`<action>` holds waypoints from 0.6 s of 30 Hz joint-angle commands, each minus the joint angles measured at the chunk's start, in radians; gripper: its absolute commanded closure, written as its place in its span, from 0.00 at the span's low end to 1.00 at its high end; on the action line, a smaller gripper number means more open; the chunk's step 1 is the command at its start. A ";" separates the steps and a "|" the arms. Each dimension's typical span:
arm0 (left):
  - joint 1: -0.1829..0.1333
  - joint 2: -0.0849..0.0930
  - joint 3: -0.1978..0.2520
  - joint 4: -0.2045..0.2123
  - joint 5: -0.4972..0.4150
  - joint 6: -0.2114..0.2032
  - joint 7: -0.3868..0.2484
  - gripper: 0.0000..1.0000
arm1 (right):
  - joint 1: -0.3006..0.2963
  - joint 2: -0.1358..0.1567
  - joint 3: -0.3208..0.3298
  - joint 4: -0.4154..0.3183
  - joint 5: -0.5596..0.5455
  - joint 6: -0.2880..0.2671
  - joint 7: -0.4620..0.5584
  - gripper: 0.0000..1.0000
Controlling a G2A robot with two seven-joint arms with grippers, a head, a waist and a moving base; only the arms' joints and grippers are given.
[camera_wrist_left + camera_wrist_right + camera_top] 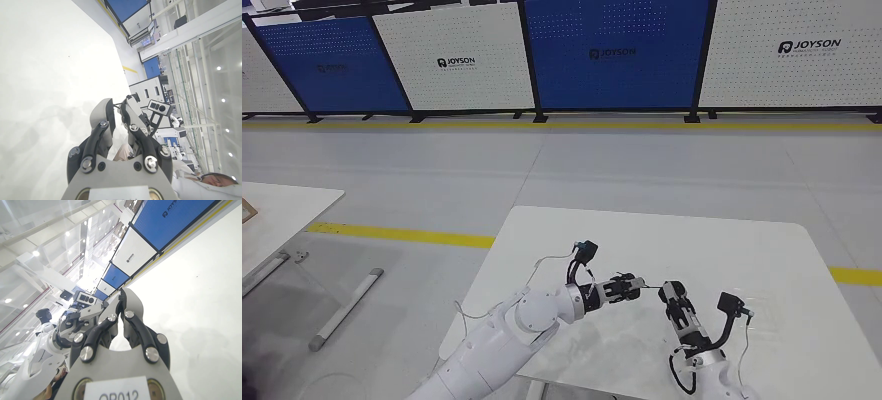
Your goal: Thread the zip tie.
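Zip tie [118, 104], thin, black: hanging over the table [742, 250] between both grippers, the right gripper [121, 292] pinching it with fingers [134, 303] pressed together, the hold of the left gripper [634, 289] not discernible; threading is apparently being aligned, the next move calling for tip meeting head slot squarely.

The zip tie [650, 290] is a thin black strip. It spans the short gap between the left gripper [629, 289] and the right gripper [671, 293], almost level, with one end between the right gripper's pressed-together fingertips.
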 commanded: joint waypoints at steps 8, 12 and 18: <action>-0.001 -0.001 0.000 0.002 0.005 0.005 0.007 0.97 | -0.001 -0.001 0.001 0.002 -0.002 -0.003 -0.002 1.00; -0.003 -0.002 0.002 0.006 0.004 0.005 0.006 1.00 | -0.001 -0.001 0.003 0.002 -0.002 -0.004 -0.005 1.00; -0.004 -0.002 0.005 0.006 0.012 0.005 -0.005 1.00 | -0.002 -0.002 0.003 0.001 -0.006 -0.006 -0.004 1.00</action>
